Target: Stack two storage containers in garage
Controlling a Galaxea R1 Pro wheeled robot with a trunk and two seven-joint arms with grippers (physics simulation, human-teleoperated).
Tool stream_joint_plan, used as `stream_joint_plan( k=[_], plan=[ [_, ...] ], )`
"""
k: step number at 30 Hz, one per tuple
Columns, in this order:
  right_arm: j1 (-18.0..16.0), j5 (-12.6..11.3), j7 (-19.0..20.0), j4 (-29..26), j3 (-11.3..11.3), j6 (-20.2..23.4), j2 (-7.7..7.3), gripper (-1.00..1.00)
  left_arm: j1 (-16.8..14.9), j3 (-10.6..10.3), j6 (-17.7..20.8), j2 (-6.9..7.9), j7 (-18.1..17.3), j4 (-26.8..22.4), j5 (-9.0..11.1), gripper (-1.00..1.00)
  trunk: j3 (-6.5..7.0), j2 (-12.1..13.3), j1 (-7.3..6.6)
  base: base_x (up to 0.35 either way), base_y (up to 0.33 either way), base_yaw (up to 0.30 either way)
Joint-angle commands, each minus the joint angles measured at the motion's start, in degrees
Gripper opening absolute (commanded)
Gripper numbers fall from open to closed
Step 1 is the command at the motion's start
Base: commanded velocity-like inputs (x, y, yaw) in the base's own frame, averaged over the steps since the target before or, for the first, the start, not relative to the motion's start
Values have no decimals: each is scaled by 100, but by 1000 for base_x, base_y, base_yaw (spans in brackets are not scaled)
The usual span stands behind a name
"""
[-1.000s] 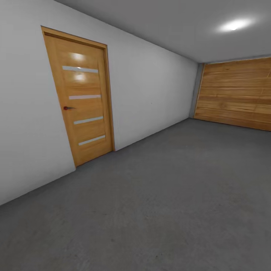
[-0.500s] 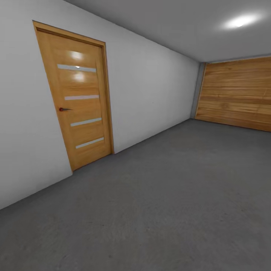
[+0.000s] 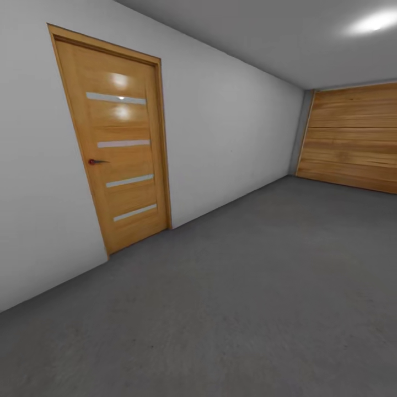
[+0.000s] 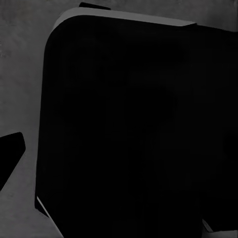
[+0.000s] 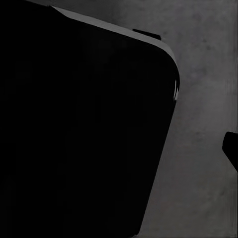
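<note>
Black, rounded bulk [image 4: 129, 129] is blocking each wrist camera, so whether either claw is spread I cannot tell. Grey concrete floor [image 3: 248, 286] is lying around it. Beyond are standing a white wall [image 3: 220, 138], an orange-wood door [image 3: 118, 143] and a panelled wooden door [image 3: 353, 138]: the garage.

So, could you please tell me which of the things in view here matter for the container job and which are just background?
Part of the job:
- garage floor, grey concrete, where the stack goes

Just background:
- orange-wood door with glass slits, shut
- wide wooden panelled door at the far end
- white wall
- ceiling light
- dark rounded body in the wrist views; I cannot tell what it is
</note>
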Motion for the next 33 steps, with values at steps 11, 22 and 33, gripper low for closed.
stream_joint_plan(
  k=[11, 22, 33],
  plan=[
    [-1, 28, -7, 0, -24, -11, 0, 100, -1, 27, -10, -7, -1, -19, 35, 100, -5, -2, 3, 321, -11, 265],
    [-1, 14, -10, 7, -44, -60, 2, 100, -1, 27, -10, -10, -1, -17, 35, 100, -5, -2, 3, 309, -161, 249],
    [-1, 29, -24, 2, -41, -67, 0, 100, -1, 27, -19, -2, -1, -19, 35, 100, -5, -2, 3, 302, -191, 9]
  ],
)
